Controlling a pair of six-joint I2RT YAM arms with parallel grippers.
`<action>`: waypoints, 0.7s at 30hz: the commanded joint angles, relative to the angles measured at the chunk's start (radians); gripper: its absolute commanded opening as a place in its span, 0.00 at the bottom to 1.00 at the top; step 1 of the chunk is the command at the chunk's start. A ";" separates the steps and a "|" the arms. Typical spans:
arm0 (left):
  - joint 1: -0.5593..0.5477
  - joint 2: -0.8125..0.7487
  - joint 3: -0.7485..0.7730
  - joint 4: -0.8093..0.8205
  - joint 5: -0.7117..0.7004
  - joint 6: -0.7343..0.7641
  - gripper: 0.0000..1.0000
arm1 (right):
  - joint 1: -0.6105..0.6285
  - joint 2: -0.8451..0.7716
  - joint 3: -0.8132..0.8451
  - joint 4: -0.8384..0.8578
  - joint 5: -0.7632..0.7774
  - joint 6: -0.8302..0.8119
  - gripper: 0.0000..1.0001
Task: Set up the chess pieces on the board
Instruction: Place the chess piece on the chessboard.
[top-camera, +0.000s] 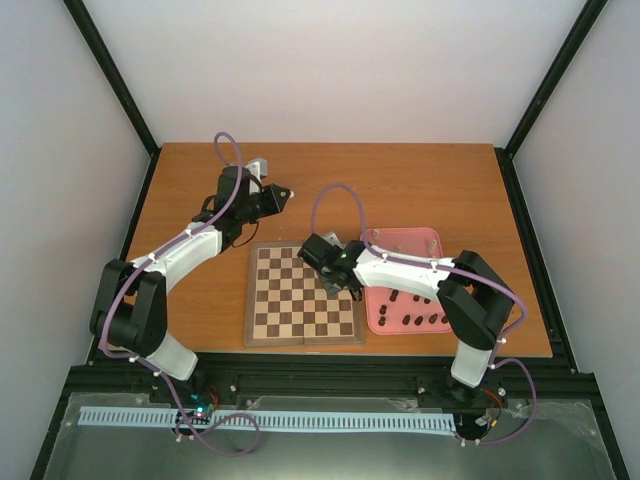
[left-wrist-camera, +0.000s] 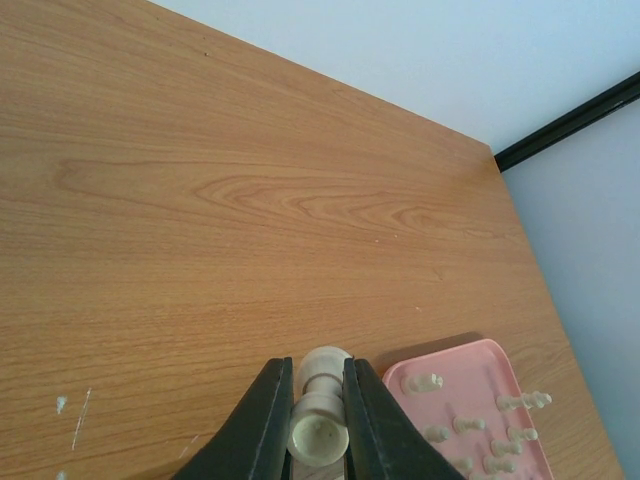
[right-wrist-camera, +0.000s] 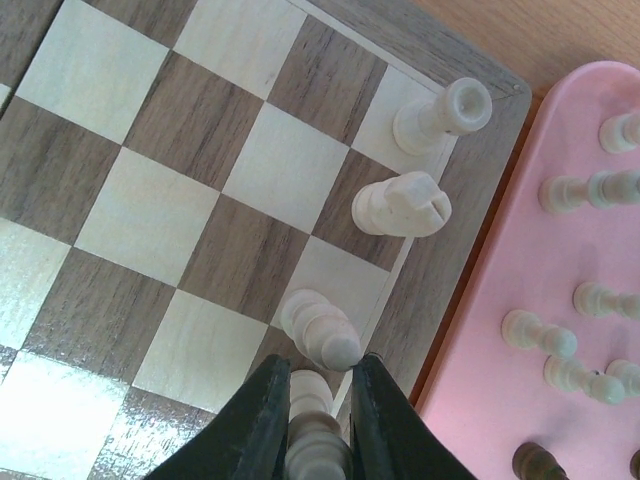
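Note:
The board (top-camera: 285, 300) lies at the table's near middle. On its right edge column stand three cream chess pieces: a rook (right-wrist-camera: 440, 115), a knight (right-wrist-camera: 403, 205) and a bishop (right-wrist-camera: 320, 328). My right gripper (right-wrist-camera: 320, 375) (top-camera: 350, 288) is low over that column, just nearer than the bishop, shut on a cream piece (right-wrist-camera: 318, 435) that stands upright between its fingers. My left gripper (top-camera: 283, 195) (left-wrist-camera: 318, 365) hangs over bare table behind the board, shut on another cream piece (left-wrist-camera: 320, 410) held lying sideways.
The pink tray (top-camera: 400, 235) (right-wrist-camera: 520, 260) (left-wrist-camera: 470, 385) sits right against the board's right side. It holds several loose cream pieces (right-wrist-camera: 540, 335) at its far end and dark ones (top-camera: 415, 320) at its near end. Black frame posts stand at the table's corners.

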 joint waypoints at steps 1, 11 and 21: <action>0.006 0.008 0.041 0.024 0.012 0.012 0.01 | 0.008 -0.039 -0.021 0.018 -0.010 0.021 0.18; 0.006 0.003 0.040 0.023 0.014 0.012 0.01 | 0.008 -0.031 -0.031 0.042 -0.003 0.023 0.18; 0.006 -0.001 0.039 0.023 0.014 0.011 0.01 | 0.008 -0.018 -0.028 0.050 -0.007 0.025 0.19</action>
